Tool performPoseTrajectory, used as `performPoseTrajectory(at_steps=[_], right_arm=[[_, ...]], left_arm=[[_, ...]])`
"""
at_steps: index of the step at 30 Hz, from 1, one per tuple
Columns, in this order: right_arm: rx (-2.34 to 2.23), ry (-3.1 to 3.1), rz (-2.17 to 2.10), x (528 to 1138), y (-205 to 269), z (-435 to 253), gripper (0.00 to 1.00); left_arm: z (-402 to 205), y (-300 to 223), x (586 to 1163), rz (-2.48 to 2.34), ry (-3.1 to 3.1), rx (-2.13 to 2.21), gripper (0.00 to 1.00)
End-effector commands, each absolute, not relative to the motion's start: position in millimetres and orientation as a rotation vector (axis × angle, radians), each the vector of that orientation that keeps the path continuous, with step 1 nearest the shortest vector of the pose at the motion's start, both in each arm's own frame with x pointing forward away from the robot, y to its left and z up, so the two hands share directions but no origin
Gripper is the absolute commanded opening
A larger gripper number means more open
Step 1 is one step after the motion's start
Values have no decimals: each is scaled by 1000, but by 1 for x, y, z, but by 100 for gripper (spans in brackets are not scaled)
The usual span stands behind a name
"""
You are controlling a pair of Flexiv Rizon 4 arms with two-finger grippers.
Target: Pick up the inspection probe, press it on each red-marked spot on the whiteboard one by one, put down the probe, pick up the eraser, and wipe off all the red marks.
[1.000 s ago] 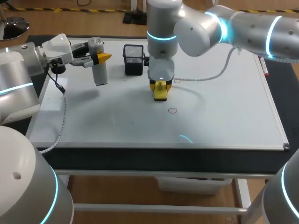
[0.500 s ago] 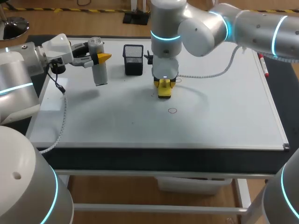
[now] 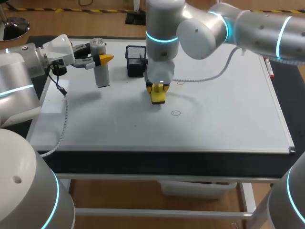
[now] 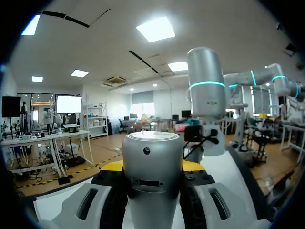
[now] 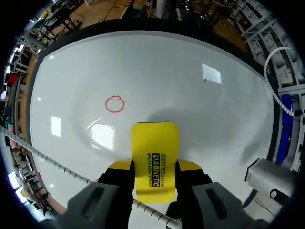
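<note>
My left gripper is over the whiteboard's far left, shut on the grey cylindrical probe, which hangs above the board. In the left wrist view the probe fills the gap between the fingers of that gripper. My right gripper points down near the board's middle, shut on the yellow eraser, whose face is down at the board. A small red circle lies to the eraser's front right. In the right wrist view the eraser sticks out of the gripper, with the red circle just ahead of it and off to one side.
A black mesh pen holder stands at the back of the board, between the two grippers. A red marker lies on the board's right edge. A white cable trails from my right arm over the board. A faint mark shows behind the eraser.
My right gripper slid the eraser slightly back and right, then to the left across the board. The left arm and the probe stayed still.
</note>
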State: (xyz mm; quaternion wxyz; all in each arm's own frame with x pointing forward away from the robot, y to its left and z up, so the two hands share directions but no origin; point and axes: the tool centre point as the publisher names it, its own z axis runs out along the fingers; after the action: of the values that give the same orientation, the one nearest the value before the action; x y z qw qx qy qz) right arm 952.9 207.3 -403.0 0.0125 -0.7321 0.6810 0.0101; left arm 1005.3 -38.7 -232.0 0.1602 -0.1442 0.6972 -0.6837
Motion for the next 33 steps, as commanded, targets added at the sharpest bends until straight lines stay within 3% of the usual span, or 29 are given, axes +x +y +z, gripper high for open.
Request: performPoseTrajectory(at_steps=[1, 14, 33], right_arm=[[-2319, 2106, 33, 950, 216, -413, 0], [-2350, 2124, 44, 949, 211, -424, 0], [-2210, 2310, 12, 971, 163, -430, 0]], left_arm=[[-232, -39, 1006, -1955, 1987, -409, 0], [-232, -39, 1006, -1955, 1987, -409, 0], [-232, -39, 1006, -1955, 1987, -409, 0]])
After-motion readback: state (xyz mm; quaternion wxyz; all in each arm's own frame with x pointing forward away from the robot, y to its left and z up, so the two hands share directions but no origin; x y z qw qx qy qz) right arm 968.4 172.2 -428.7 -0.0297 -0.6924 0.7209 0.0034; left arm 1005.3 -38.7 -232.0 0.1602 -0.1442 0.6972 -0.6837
